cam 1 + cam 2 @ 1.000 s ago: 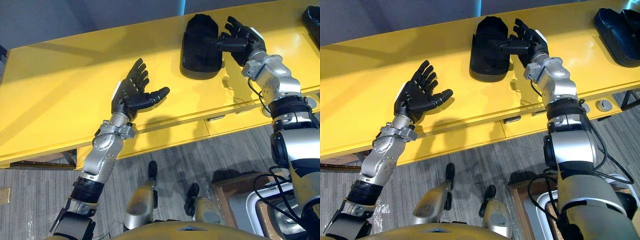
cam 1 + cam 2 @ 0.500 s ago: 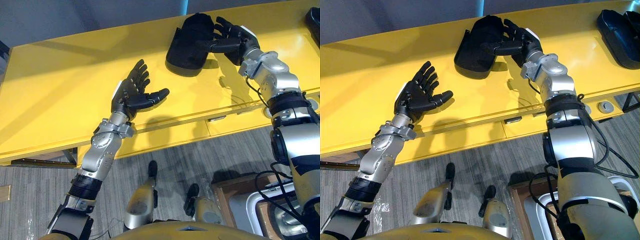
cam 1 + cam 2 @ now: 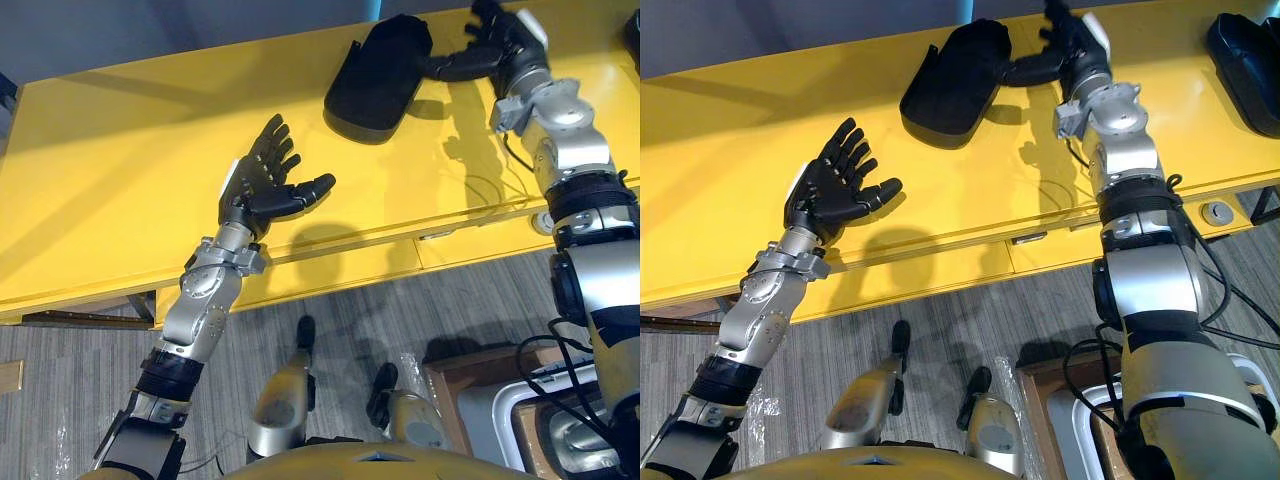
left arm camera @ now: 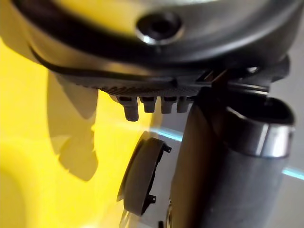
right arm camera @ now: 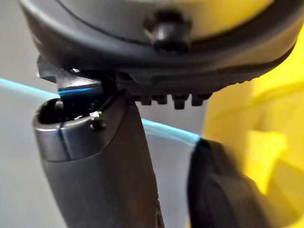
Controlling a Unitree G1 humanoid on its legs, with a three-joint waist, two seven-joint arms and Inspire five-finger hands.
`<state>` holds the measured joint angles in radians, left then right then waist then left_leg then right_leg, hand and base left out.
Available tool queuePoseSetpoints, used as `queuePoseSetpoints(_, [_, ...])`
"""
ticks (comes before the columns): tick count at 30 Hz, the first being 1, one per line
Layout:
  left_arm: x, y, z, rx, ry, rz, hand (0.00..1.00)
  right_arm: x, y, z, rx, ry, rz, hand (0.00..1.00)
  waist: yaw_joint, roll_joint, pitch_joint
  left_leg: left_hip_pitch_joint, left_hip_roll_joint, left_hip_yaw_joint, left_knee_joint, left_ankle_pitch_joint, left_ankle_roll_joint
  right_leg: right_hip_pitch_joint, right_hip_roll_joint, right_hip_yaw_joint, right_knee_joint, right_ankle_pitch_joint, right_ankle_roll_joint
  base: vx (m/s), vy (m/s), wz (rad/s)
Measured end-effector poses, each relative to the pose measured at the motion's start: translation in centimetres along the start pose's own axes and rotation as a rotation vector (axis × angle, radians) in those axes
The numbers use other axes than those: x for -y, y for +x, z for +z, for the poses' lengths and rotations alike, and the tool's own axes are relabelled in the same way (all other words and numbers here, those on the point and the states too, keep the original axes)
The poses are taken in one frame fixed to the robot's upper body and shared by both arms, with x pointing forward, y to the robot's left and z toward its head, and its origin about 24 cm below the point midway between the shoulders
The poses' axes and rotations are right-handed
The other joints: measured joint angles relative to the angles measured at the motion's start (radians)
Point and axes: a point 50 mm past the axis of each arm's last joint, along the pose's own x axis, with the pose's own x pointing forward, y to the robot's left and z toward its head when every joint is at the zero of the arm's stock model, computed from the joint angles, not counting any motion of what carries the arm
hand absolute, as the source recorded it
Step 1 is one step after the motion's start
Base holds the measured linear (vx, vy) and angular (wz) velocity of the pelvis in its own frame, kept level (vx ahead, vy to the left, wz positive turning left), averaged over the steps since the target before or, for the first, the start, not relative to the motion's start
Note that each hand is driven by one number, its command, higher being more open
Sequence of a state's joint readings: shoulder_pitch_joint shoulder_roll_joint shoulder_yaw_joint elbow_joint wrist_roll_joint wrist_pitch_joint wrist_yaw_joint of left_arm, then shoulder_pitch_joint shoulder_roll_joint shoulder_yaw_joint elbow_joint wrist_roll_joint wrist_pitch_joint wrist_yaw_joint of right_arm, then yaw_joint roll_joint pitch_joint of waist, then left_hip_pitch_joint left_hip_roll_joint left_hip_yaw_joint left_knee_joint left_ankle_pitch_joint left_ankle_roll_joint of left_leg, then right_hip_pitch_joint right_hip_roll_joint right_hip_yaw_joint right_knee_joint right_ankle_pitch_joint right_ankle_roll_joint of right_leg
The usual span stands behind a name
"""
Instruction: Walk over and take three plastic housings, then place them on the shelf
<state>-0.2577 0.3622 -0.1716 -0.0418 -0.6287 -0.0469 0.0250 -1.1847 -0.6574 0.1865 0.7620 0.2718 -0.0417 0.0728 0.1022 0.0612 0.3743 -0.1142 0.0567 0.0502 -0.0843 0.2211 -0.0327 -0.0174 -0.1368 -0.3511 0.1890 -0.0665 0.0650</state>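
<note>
Item, glossy yellow table top (image 3: 120, 170): seen from above, running across the whole width. A broad bare stretch is left at its left end, and its front edge is set over flat yellow drawer fronts (image 3: 930, 270).

Item, left hand (image 3: 258, 190): raised on a bent silver-grey arm over the near part of the table, close to the front edge. The palm is turned to the right, the fingers are spread wide and straight, and the thumb is held out to the right. Nothing is held. Bare table is left between it and the housing.

Item, black oval plastic housing (image 3: 375, 78): placed near the far edge of the table and angled across it, well apart from the left hand.

Item, right hand (image 3: 503, 48): extended far forward on a nearly straight arm, just right of the housing. The thumb is stretched out to the housing's right end and appears to touch it. The fingers are raised, not wrapped round anything.

Item, second dark housing (image 3: 1245, 50): laid at the table's far right end, well apart from the right hand.

Item, grey wood-pattern floor (image 3: 90, 400): seen below the front edge.
</note>
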Motion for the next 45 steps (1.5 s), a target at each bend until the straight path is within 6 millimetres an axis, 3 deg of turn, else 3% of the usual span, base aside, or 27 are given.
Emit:
queuePoseSetpoints(2, [-0.1,-0.7,0.0,0.007,0.0,0.019,1.0,-0.8,-0.7,2.9,0.167,-0.104,0.015,1.0,-0.012,0.0,0.0,0.002,0.0,0.002,0.0,0.001,0.002,0.001,0.0,0.001,0.0,-0.001,0.0,0.0,0.0,0.0])
queuePoseSetpoints(5, [0.3,-1.6,0.0,0.013,-0.009,0.02,1.0,-2.9,-2.6,4.5,0.303,-0.151,0.09,1.0,-0.022,0.0,0.0,0.011,0.0,0.008,0.0,0.001,0.003,0.006,-0.001,0.004,0.0,-0.002,0.0,0.0,0.0,-0.05])
queuePoseSetpoints(9, [0.6,-1.9,0.0,0.02,0.0,0.04,1.0,-5.1,-4.5,1.4,0.224,-0.28,0.196,1.0,-0.025,-0.002,-0.001,0.024,0.0,0.01,-0.004,-0.008,-0.003,0.02,-0.001,0.001,-0.004,-0.003,0.001,-0.01,-0.004,-0.01])
queuePoseSetpoints(10, [0.7,-2.2,-0.1,0.015,0.014,0.045,1.0,-5.9,-5.3,-0.6,0.158,-0.309,0.235,1.0,-0.024,-0.002,-0.001,0.024,0.0,0.011,-0.004,-0.01,0.0,0.022,-0.001,0.0,-0.01,-0.002,0.004,0.0,0.0,0.0])
queuePoseSetpoints(15, [0.3,-3.4,-0.6,-0.003,0.037,0.102,1.0,-8.1,-7.0,-4.2,0.002,-0.31,0.347,1.0,-0.024,-0.009,-0.005,0.025,-0.003,0.016,-0.002,-0.007,0.001,0.034,0.0,-0.001,-0.034,0.01,0.018,0.01,-0.002,0.0])
queuePoseSetpoints(18, [0.2,-3.7,-0.5,0.004,0.054,0.121,1.0,-8.5,-7.1,-4.4,-0.012,-0.301,0.365,1.0,-0.022,-0.011,-0.006,0.03,-0.007,0.016,-0.001,-0.002,0.007,0.041,-0.003,-0.001,-0.036,0.011,0.019,0.04,-0.022,0.03])
queuePoseSetpoints(23, [-0.4,-5.3,0.5,0.073,0.093,0.203,1.0,-10.6,-8.2,-5.4,-0.022,-0.29,0.414,1.0,-0.018,-0.044,-0.045,0.037,-0.009,0.012,-0.001,-0.007,0.003,0.059,-0.002,-0.002,-0.055,0.011,0.019,0.03,-0.026,0.03])
queuePoseSetpoints(28, [-1.1,-6.0,1.8,0.16,0.106,0.273,1.0,-11.8,-9.1,-6.1,-0.007,-0.371,0.451,1.0,-0.014,-0.044,-0.052,0.039,-0.01,0.007,-0.004,-0.016,-0.001,0.07,0.001,-0.009,-0.068,0.013,0.022,0.0,-0.012,0.02])
queuePoseSetpoints(33, [-1.3,-6.2,1.9,0.163,0.106,0.285,1.0,-12.0,-9.1,-5.7,0.041,-0.407,0.43,1.0,0.005,-0.046,-0.061,0.034,-0.011,0.005,-0.004,-0.016,0.0,0.069,0.001,-0.011,-0.073,0.014,0.024,0.01,-0.005,0.01])
queuePoseSetpoints(40, [-1.7,-6.9,1.6,0.155,0.11,0.312,1.0,-13.4,-9.5,-5.4,0.064,-0.442,0.491,1.0,0.006,-0.05,-0.077,0.029,-0.014,-0.004,-0.001,-0.012,0.005,0.074,0.001,-0.022,-0.083,0.015,0.024,0.03,-0.027,0.04])
queuePoseSetpoints(41, [-1.7,-7.1,1.5,0.15,0.104,0.318,1.0,-13.6,-9.6,-5.6,0.057,-0.473,0.5,0.0,0.007,-0.05,-0.079,0.029,-0.014,-0.004,-0.001,-0.012,0.005,0.075,0.001,-0.023,-0.084,0.015,0.024,0.03,-0.041,0.02])
queuePoseSetpoints(45, [-1.4,-7.0,1.2,0.149,0.082,0.317,1.0,-13.7,-9.7,-6.6,0.002,-0.528,0.532,0.0,0.008,-0.05,-0.082,0.03,-0.014,-0.006,-0.001,-0.013,0.003,0.076,0.001,-0.025,-0.084,0.015,0.023,0.0,0.0,0.0])
